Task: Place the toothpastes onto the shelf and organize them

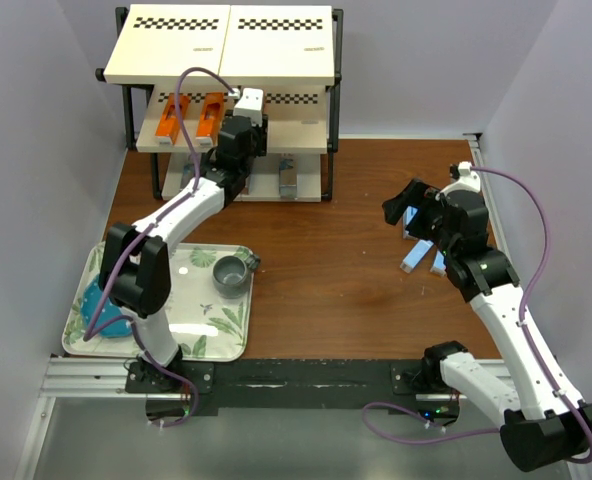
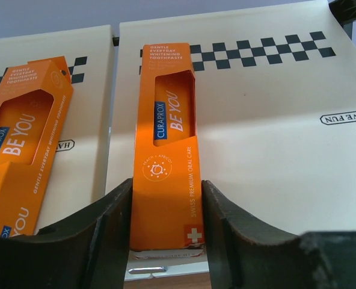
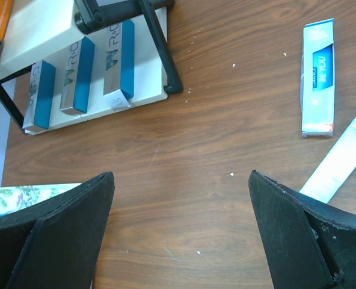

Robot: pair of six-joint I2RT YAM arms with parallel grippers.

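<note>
Left gripper (image 2: 167,188) releases an orange toothpaste box (image 2: 166,120) lying flat on the middle shelf board (image 2: 274,150), seemingly after lining it up beside a matching orange box (image 2: 21,156).

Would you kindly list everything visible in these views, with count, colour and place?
table: one, brown wood
shelf: one, black frame with cream checkered boards, far end of table
orange boxes: three, orange, side by side on the middle board
dark blue boxes: three, shiny dark blue, bottom board
light blue boxes: at least two, light blue, table at right
tray: one, white with green leaves, near left of table
cup: one, grey, on the tray
blue object: one, blue, on the tray, partly hidden
left gripper: one, black, flanking one orange box
right gripper: one, black, open above bare table
</note>
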